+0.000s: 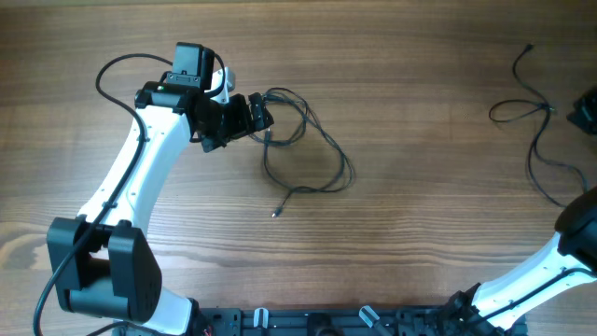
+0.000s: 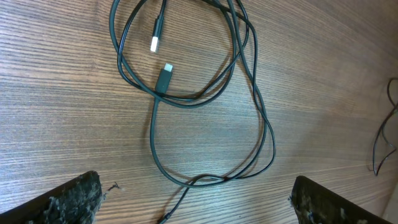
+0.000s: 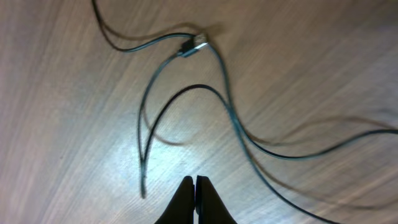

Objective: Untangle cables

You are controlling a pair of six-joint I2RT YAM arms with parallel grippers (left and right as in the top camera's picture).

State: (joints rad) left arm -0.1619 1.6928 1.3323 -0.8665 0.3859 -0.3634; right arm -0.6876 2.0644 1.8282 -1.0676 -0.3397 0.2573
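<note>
task thing: tangled cables point(image 2: 186, 101), thin black wires in overlapping loops, lying flat on the wooden surface point(image 1: 420, 233), upper centre-left of the overhead view
plug ends: two small plugs point(image 2: 165, 76) lie inside the upper loop in the left wrist view, close together, silver tips showing; one more free end trails toward the lower middle of the overhead view
second cable: loose cable point(image 3: 231, 112) in the upper right of the overhead view, well apart from the tangle, open curves, looks unknotted; one plug sits at the top of the right wrist view, which is blurred
handling: light, limp and slack; will drag and slide on the wood rather than lift as one piece; thin, so easy to miss or to pinch two strands at once; plugs are the only stiff parts
where to hold: judged best at a plug end or the strand just behind it, then draw it out through the loop; grabbing at a crossing would likely tighten it
left gripper point(image 2: 196, 193): spread wide, nothing between the fingers, poised over the left edge of the tangle; loops lie ahead of and between the fingertips, apart from them
right gripper point(image 3: 196, 186): pressed together, holding nothing, above the loose cable; strands pass just beside and ahead of the tips, contact not seen
risk: loops may shift together when one strand is pulled
</note>
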